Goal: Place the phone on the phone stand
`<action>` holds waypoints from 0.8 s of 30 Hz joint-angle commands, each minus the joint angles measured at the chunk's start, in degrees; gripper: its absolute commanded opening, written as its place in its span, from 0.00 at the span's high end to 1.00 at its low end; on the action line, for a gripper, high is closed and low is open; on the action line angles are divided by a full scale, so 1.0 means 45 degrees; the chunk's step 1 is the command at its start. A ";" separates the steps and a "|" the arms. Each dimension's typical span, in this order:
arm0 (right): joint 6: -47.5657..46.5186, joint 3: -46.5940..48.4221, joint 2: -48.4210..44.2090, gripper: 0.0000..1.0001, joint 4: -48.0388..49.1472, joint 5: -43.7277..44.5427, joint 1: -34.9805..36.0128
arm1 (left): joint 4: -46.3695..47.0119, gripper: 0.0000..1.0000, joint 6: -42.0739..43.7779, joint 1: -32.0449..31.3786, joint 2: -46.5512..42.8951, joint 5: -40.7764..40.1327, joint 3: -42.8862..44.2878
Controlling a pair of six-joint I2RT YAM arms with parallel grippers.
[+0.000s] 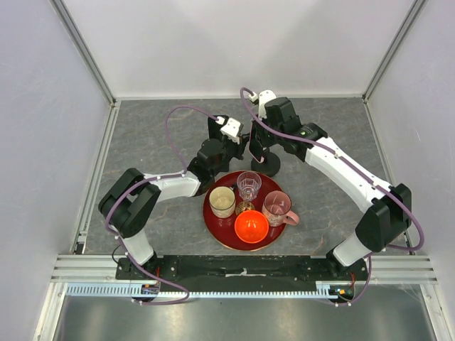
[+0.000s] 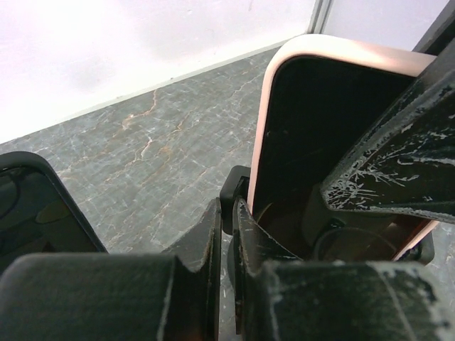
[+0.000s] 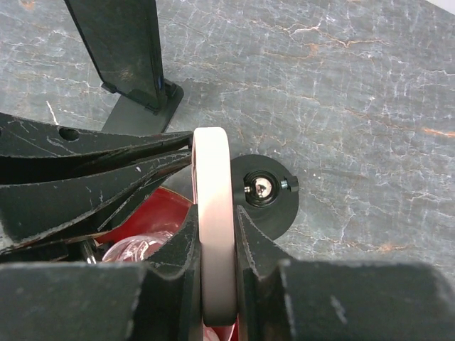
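- Your right end effector [image 3: 212,222] is clenched on the phone [image 3: 211,167], which stands on edge between its fingers with the pink rim towards the wrist camera.
- The phone is held up above the tabletop [image 3: 355,92], just right of the phone stand [image 3: 267,195]. It sits beside another object's round base and is not resting on the stand.
- Your left end effector [image 2: 226,213] hangs just left of the phone, its fingers drawn almost together with nothing seen between them. The phone's dark screen faces it.
- A red tray [image 1: 212,226] of cups lies on the near side of both end effectors.
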 commanded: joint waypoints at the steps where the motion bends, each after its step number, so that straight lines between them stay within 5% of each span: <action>1: -0.1756 0.0769 0.0381 1.00 -0.1200 0.7315 -0.1053 | -0.0835 0.98 0.1016 0.0355 -0.1018 -0.1897 0.0312; 8: -0.1816 0.0788 0.0576 1.00 -0.0946 0.6034 -0.1267 | -0.3316 0.98 0.1118 0.0004 -0.1525 -0.2460 0.1152; 24: -0.1580 0.0437 0.0575 1.00 -0.0594 0.2768 -0.2087 | -0.4920 0.98 0.1001 -0.1500 -0.1721 -0.6388 0.1953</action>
